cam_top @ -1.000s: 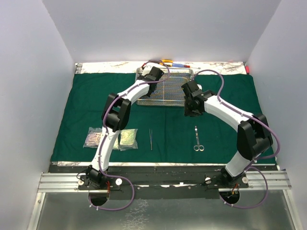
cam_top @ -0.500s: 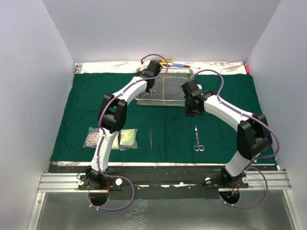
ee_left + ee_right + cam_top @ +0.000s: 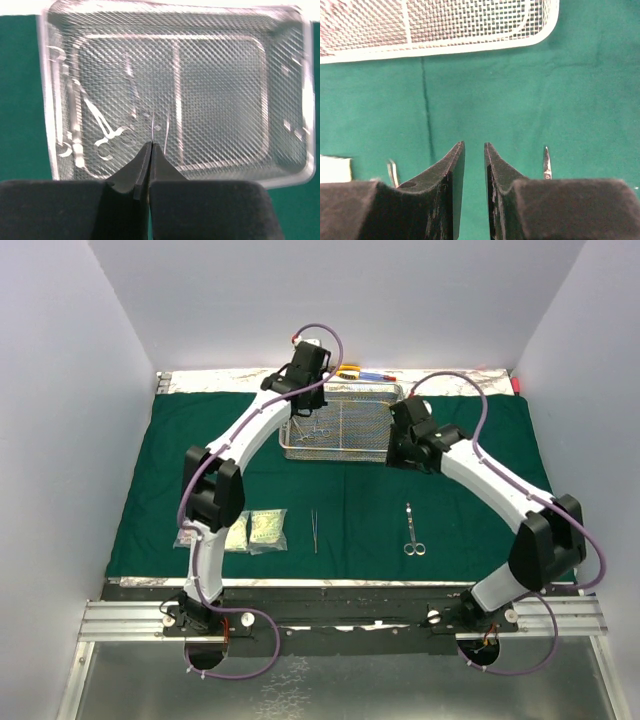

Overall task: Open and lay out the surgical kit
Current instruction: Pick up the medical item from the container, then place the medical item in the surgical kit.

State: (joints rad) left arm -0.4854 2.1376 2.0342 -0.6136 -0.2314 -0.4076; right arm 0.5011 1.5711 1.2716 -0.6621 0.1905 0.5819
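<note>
Bright, even light from overhead in the top view, with only faint, soft shadows on the green cloth (image 3: 150, 490). On the left wrist camera the mesh tray (image 3: 220, 100) is smeared and hazy, its steel rim glaring white. The right wrist picture is much crisper, the cloth evenly lit.

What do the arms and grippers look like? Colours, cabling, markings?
The left arm and right arm match: white links, black joints, a purple cable looped along each. The left gripper and right gripper have black tapered fingers. No markings visible.
</note>
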